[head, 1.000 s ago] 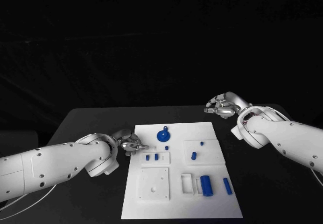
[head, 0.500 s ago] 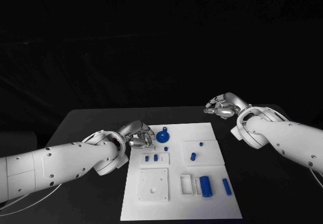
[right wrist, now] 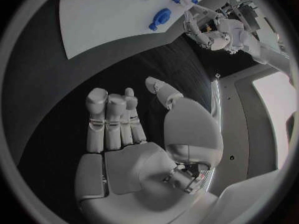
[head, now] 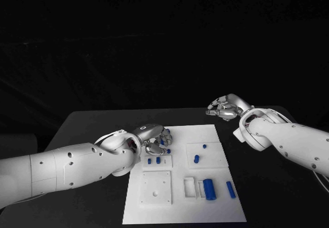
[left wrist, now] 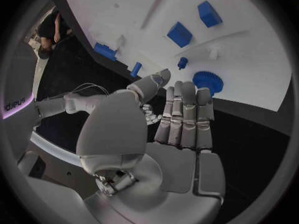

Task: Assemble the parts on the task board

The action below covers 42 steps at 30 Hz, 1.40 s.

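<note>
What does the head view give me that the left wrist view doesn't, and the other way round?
Head view alone: the blue cylinder near the board's near edge.

Left wrist view alone: the left hand's empty palm, fingers extended toward the blue gear.

Both: the white board, both hands, two small blue blocks.

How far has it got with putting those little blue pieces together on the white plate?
Early on, it seems. Both hands hold nothing: the left hand hovers over the blue gear at the far end of the task board, while the right hand waits off the board. The blue cylinder and smaller parts lie loose.
</note>
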Each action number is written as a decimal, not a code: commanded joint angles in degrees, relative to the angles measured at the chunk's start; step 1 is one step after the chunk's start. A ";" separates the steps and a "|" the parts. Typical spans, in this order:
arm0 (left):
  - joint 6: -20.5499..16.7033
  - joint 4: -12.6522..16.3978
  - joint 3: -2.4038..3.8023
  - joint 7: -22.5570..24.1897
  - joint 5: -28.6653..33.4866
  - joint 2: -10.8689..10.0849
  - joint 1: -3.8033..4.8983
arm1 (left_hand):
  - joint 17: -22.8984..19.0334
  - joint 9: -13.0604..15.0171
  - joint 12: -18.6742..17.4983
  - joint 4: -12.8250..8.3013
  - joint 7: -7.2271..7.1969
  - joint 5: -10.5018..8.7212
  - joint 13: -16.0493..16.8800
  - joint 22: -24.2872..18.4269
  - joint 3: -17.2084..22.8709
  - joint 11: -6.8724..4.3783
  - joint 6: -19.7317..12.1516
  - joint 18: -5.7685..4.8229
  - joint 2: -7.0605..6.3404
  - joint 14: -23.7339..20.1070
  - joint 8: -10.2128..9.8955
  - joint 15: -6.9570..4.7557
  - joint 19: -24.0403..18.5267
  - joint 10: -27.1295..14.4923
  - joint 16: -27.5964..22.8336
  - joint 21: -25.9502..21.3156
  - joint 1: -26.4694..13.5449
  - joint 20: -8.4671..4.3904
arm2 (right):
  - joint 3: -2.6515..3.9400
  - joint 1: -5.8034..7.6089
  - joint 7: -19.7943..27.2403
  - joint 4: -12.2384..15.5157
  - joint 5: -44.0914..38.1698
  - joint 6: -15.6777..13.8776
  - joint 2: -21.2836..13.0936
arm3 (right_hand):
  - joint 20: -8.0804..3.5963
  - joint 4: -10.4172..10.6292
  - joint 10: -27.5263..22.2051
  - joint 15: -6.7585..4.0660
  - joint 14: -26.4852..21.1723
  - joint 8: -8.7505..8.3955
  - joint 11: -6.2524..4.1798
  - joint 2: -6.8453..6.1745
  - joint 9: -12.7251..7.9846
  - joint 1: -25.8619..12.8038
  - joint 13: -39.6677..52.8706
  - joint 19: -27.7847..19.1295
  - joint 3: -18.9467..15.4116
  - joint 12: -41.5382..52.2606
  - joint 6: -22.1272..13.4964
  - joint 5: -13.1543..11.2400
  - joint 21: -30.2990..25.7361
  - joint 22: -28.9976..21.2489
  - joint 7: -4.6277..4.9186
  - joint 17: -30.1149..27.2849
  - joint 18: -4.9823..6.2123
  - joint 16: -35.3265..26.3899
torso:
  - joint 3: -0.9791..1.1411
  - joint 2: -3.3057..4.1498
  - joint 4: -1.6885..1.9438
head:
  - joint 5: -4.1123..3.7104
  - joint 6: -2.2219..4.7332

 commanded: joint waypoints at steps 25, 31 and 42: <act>10.08 -5.22 0.01 -1.41 -6.73 4.81 0.02 | 3.19 -2.24 -6.10 1.10 0.38 -0.83 -2.89 3.44 -1.41 0.44 0.66 3.78 1.49 4.38 -1.32 0.24 6.35 0.91 6.26 4.41 0.71 -1.73 | 0.02 -0.05 0.70 0.25 0.03 1.15 0.64 | -0.31 0.00 -0.47 -0.28 0.26 -0.40 0.07 0.38 0.12 -0.11 -0.11 -0.02 -0.20 0.24 -0.05 0.32 -0.27 0.10 0.29 0.08 4.86 -0.36 | 0.01 0.02 0.01 | -0.51 -0.37; 10.04 -6.34 0.01 -1.70 -6.76 5.16 0.02 | 3.39 -2.43 -6.45 1.37 0.39 -0.89 -3.07 3.70 -1.42 0.44 0.70 4.02 1.77 4.54 -1.38 0.24 6.63 1.20 6.85 4.78 0.50 -1.71 | 0.02 -0.05 0.73 0.29 0.03 1.17 0.65 | -0.32 -0.01 -0.46 -0.28 0.28 -0.40 0.07 0.39 0.13 -0.12 -0.12 -0.01 -0.22 0.25 -0.04 0.32 -0.27 0.11 0.29 0.09 4.86 -0.36 | 0.01 -0.06 0.11 | -0.59 -0.46; 9.79 -7.15 0.00 -1.08 -7.07 6.06 -0.04 | 3.34 -3.26 -7.58 2.26 0.98 -0.62 -3.62 3.83 -1.17 0.83 -0.65 4.36 2.61 4.24 -2.30 0.61 6.48 0.98 7.27 4.89 -0.08 -1.35 | 0.02 -0.05 0.73 0.39 0.04 1.22 0.68 | -0.32 -0.01 -0.45 -0.28 0.30 -0.39 0.07 0.43 0.15 -0.14 -0.13 0.01 -0.24 0.27 -0.02 0.33 -0.27 0.12 0.29 0.10 4.86 -0.35 | 0.00 0.01 0.01 | -0.61 -0.39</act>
